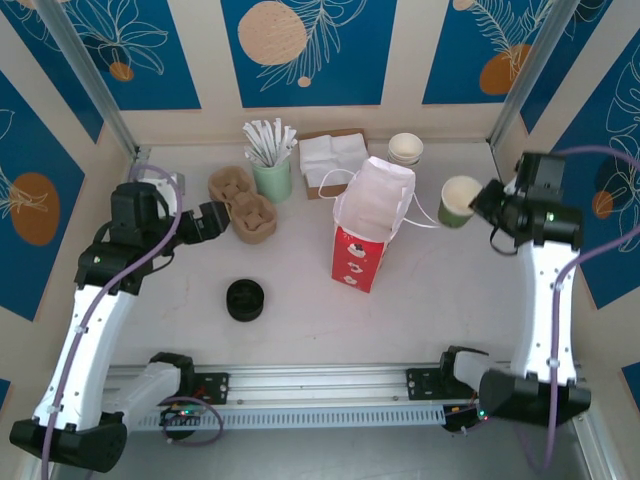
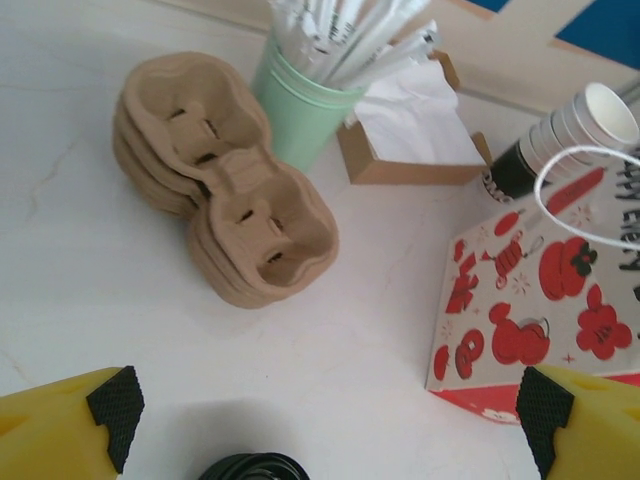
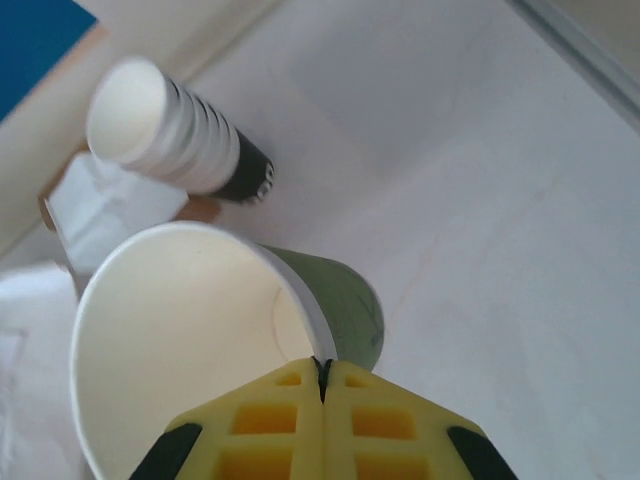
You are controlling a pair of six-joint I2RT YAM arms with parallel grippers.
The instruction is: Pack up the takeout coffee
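Clamped tight, the right gripper (image 3: pixel 320 372) has its yellow fingers pressed together on the white rolled rim of the small paper cup (image 3: pixel 345 300), which has olive-green sides, a smooth white inside and an open top. It hangs tilted right of centre in the overhead view, just beside the red-and-white paper bag (image 1: pixel 368 240), whose mouth gapes wide, thin white cord handles splayed. Over at the left, the left gripper (image 2: pixel 328 415) is spread wide, holding nothing, near the stacked brown moulded-pulp cup carriers (image 2: pixel 225 180). A low round black lid stack (image 1: pixel 245 299) sits lower left of the bag, and bare white tabletop (image 1: pixel 440 310) lies open lower right.
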